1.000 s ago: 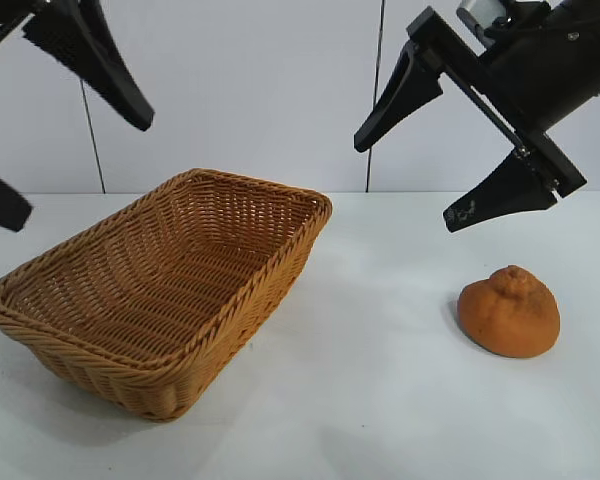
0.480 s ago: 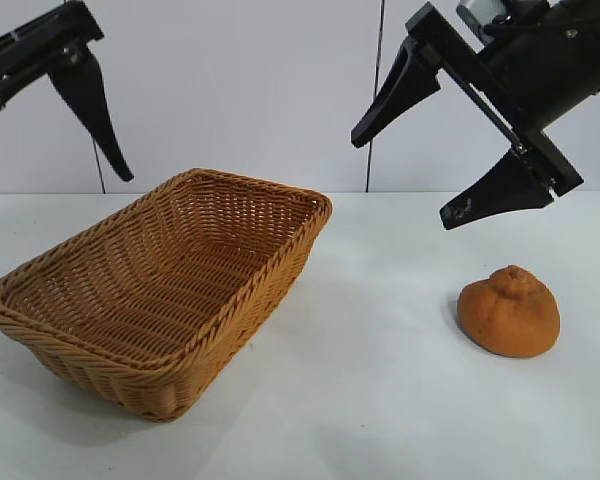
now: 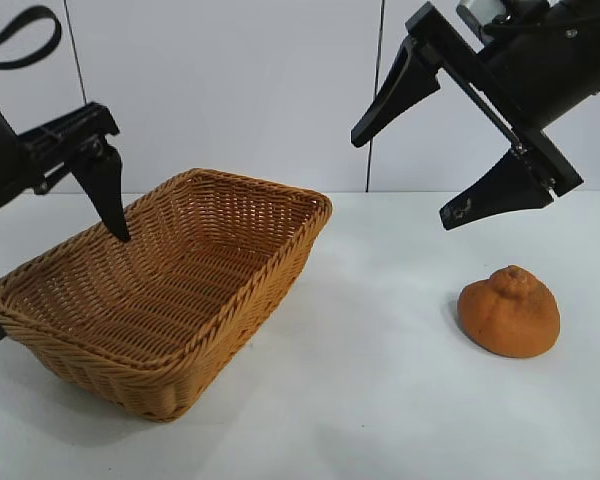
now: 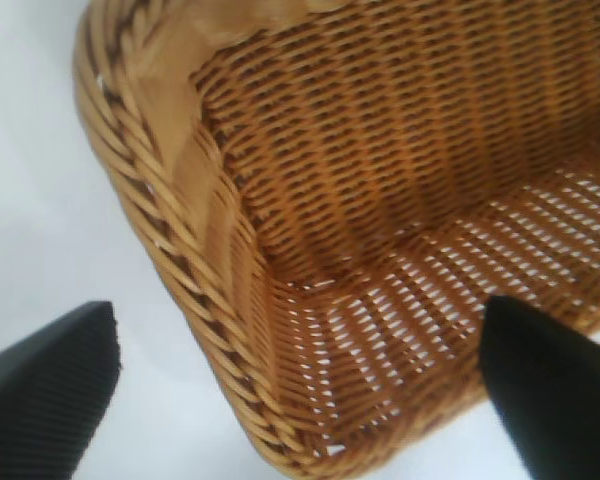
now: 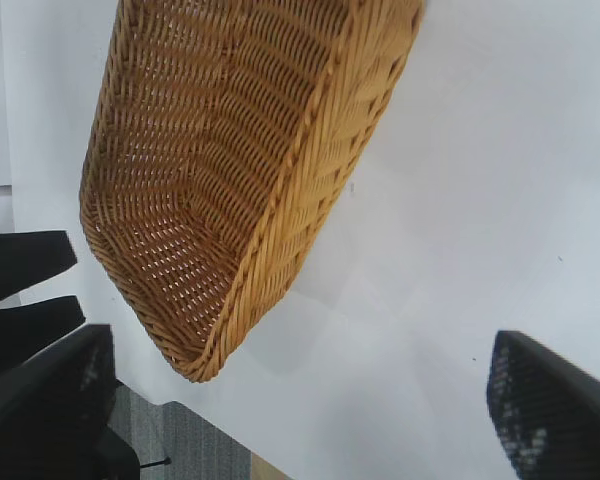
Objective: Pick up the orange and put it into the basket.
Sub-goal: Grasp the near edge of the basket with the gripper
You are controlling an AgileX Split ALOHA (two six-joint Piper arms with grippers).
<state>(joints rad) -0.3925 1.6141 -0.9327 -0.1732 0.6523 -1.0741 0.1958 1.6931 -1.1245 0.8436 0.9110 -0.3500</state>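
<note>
Exterior view: orange (image 3: 509,312) sits on the table (image 3: 380,400) at lower right; basket (image 3: 165,290) lower left. Right end effector (image 3: 410,170) upper right and left end effector (image 3: 50,280) at left edge both gape apart, empty.

I see the basket (image 3: 180,290) as woven wicker with a rough braided rim — the orange (image 3: 509,312) has matt, lumpy, wrinkled skin; the table (image 3: 380,400) looks smooth, and both tools' fingers are black plastic.

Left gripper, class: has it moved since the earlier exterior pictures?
Yes. The left gripper has come down, open, toward the basket rim's left end.
</note>
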